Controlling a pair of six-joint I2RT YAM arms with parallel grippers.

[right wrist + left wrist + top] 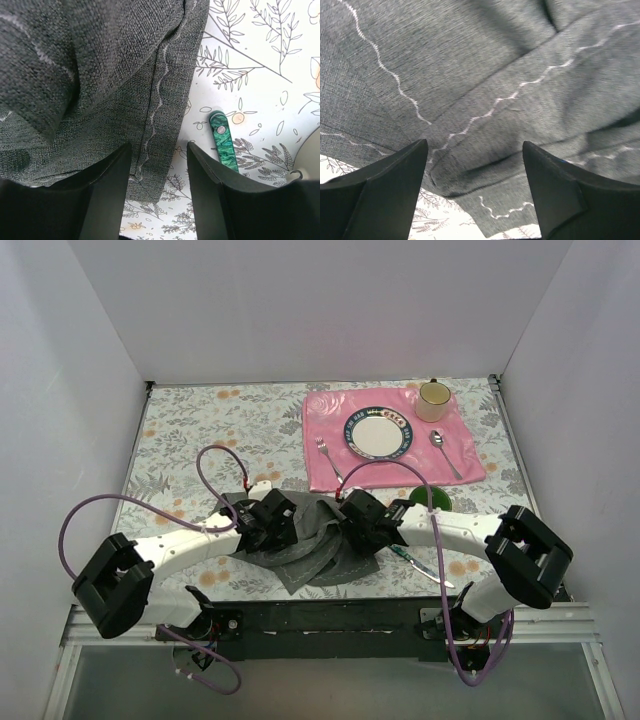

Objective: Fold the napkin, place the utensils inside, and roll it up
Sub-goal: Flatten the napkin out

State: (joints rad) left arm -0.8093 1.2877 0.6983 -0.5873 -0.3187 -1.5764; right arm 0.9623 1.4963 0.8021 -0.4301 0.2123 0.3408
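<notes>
The dark grey napkin (310,545) lies crumpled on the floral tablecloth near the front edge. Both grippers hover over it, the left gripper (278,525) on its left part and the right gripper (358,523) on its right part. In the left wrist view the left gripper (475,145) stands open, wide, with creased napkin (470,75) under the gap. In the right wrist view the right gripper (159,146) is open astride the stitched hem of the napkin (90,75). A green-handled knife (223,142) lies just right of it. The fork (328,458) and spoon (445,452) rest on the pink mat.
The pink placemat (325,410) at the back right carries a plate (350,435) and a cream cup (433,400). A green round object (437,500) sits partly behind the right arm. The knife (420,565) lies under the right arm. White walls enclose three sides.
</notes>
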